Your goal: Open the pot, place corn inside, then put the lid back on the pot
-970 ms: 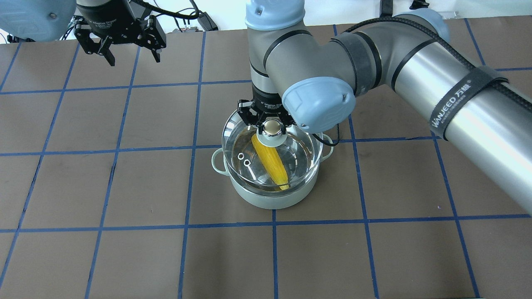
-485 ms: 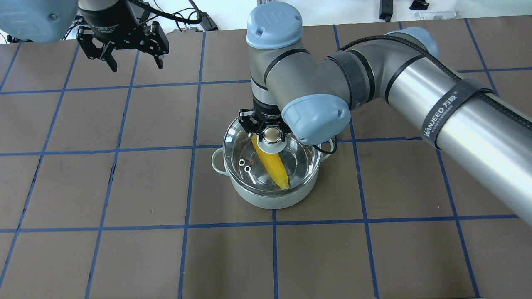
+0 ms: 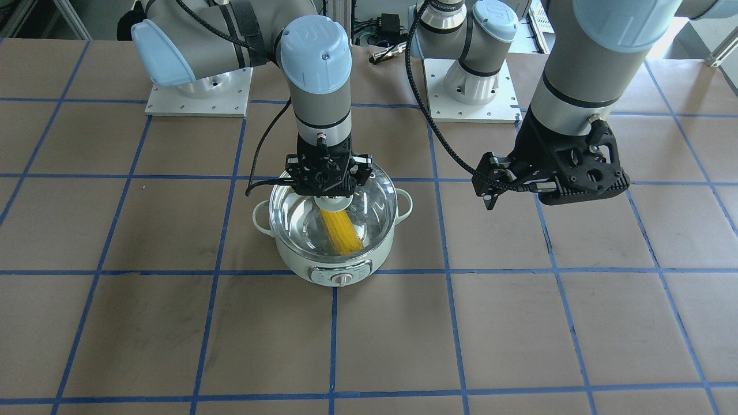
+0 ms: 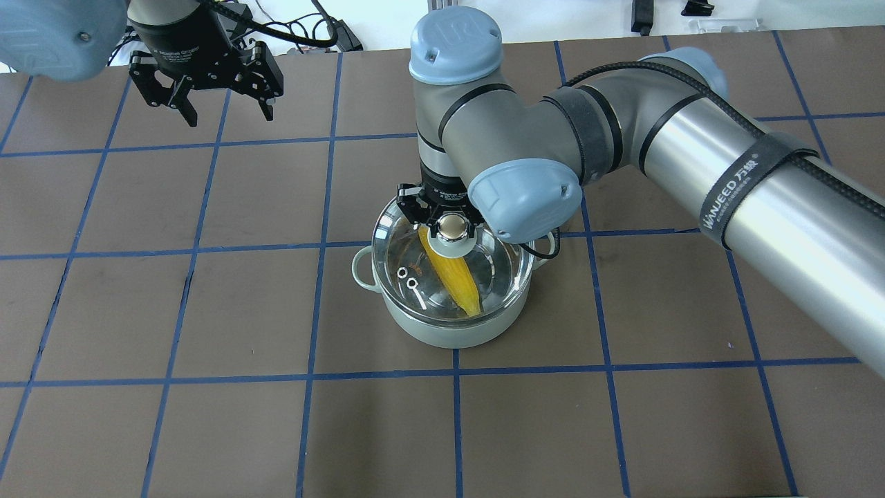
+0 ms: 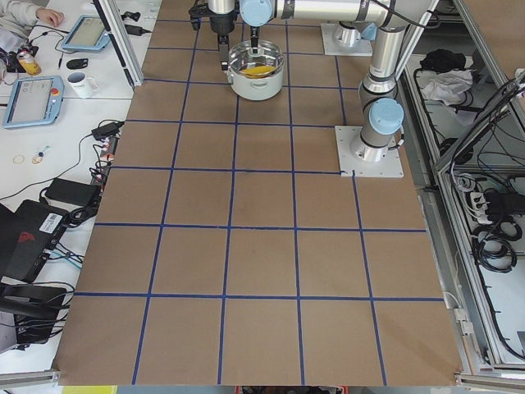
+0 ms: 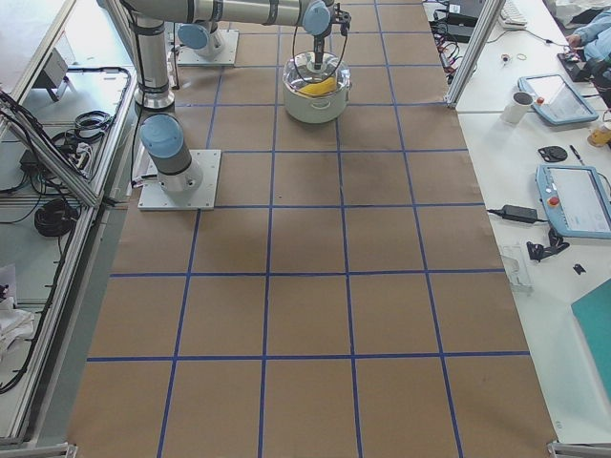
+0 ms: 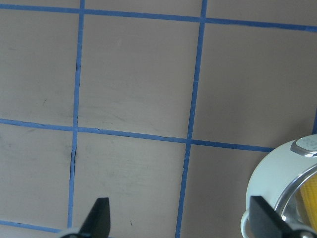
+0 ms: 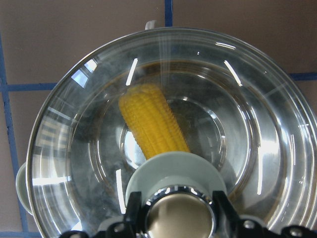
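Note:
The mint-green pot (image 4: 449, 333) stands mid-table, its control knob (image 3: 343, 280) facing away from the robot. The yellow corn (image 4: 456, 278) lies inside it and shows through the glass in the right wrist view (image 8: 151, 124). The clear glass lid (image 4: 498, 266) sits level on the pot's rim. My right gripper (image 4: 451, 220) is shut on the lid's knob (image 8: 178, 210) from above. My left gripper (image 4: 228, 114) is open and empty, raised over the table, a short way left of the pot. The pot's edge shows in the left wrist view (image 7: 277, 183).
The table is brown paper with a blue tape grid (image 4: 318, 245). The right arm's wrist (image 4: 525, 190) hangs over the pot. Both arm bases (image 3: 199, 92) stand at the robot's edge. Cables and small gear (image 4: 339, 34) lie beyond the far edge.
The lid has come down a little and settled on the pot's rim, still held by my right gripper. My left gripper has drifted slightly right, still open.

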`<move>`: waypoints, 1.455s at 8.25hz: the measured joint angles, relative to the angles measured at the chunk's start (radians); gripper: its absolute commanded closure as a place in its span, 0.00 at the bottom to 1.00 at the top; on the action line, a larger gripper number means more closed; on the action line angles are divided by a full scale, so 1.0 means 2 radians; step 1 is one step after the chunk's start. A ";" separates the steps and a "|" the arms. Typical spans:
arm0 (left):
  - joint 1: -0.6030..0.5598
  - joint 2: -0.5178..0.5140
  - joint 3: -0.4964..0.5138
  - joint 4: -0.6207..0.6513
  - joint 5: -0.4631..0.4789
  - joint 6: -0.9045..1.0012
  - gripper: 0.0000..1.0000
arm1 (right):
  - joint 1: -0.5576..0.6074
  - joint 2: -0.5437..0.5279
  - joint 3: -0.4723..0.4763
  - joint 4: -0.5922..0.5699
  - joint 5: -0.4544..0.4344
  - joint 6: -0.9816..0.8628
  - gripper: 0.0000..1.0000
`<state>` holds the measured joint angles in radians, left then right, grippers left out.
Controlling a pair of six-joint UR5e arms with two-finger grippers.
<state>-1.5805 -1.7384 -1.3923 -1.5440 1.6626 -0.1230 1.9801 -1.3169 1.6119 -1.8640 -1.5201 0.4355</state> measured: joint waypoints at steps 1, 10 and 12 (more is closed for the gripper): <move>0.000 0.006 -0.004 0.000 -0.009 0.000 0.00 | 0.000 0.000 0.000 0.000 0.000 0.000 1.00; -0.001 0.024 -0.036 0.002 -0.024 0.006 0.00 | 0.004 0.001 0.000 0.003 0.000 0.001 1.00; -0.001 0.024 -0.036 0.002 -0.023 0.005 0.00 | 0.004 0.002 0.001 0.003 0.000 0.001 1.00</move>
<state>-1.5815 -1.6904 -1.4649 -1.5394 1.6169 -0.1122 1.9879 -1.3136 1.6141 -1.8577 -1.5202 0.4369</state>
